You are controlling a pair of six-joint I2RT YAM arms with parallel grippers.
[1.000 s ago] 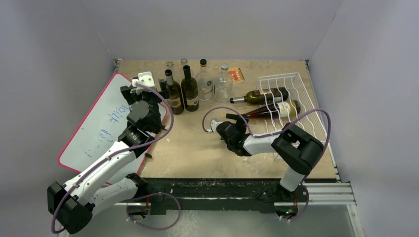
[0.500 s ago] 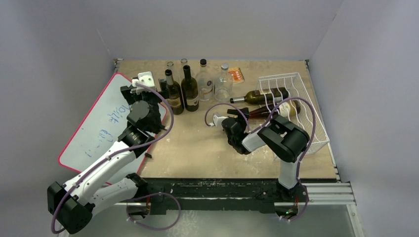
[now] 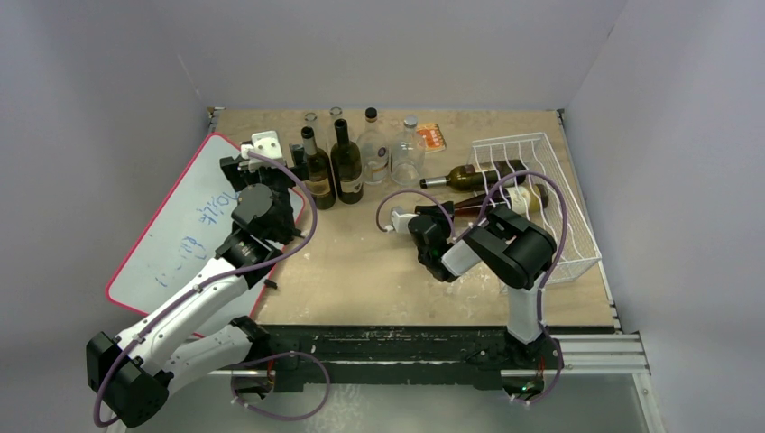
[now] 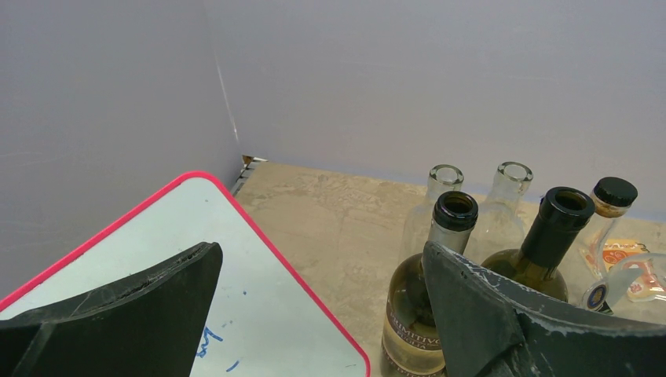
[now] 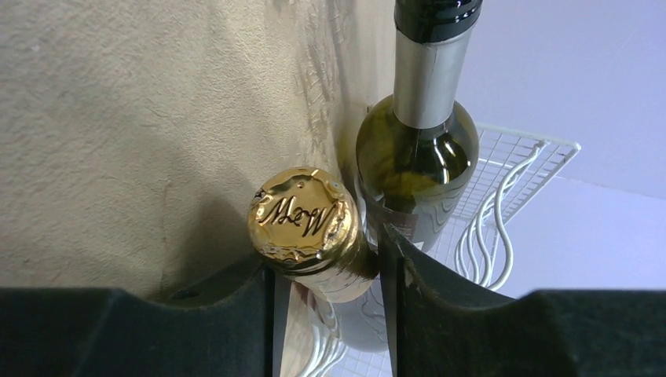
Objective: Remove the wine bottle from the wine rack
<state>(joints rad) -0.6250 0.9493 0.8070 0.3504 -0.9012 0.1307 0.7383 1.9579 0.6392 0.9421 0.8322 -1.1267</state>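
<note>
Top external view, far left: a red-edged whiteboard (image 3: 180, 244) with blue scribbles lies on the tan wooden tabletop (image 3: 343, 280), and the left gripper (image 3: 242, 168) hovers over its far corner. On the left wrist camera its black fingers (image 4: 141, 298) stand wide apart with nothing between them. Just right of it stands a cluster of upright bottles (image 3: 347, 162), dark glass in front and clear behind, none on the rack.

Further right, the right gripper (image 3: 418, 219) reaches toward the white wire wine rack (image 3: 568, 234) at the table's right edge. Two bottles lie on their sides in its wavy cradles, necks pointing left. A green glass bottle (image 3: 474, 175) with a silver neck band lies farther back. Just beside it, nearer the arms, is the dark gold-capped wine bottle (image 3: 466, 206). The right wrist camera shows that bottle's foil top (image 5: 302, 214) poking out between the fingers (image 5: 471, 314), which sit narrow against both sides of the neck and look to be gripping it.

The bottle is likely rigid and breakable, and the intact foil suggests it is full, so heavy toward its base. Smooth glass and crinkly foil could slip. The neck is the only part clear of the wires, so a hold just behind the cap makes sense. The body's weight will lever downward once it leaves the cradle, so a firm squeeze and a straight pull along its axis seem wise.
</note>
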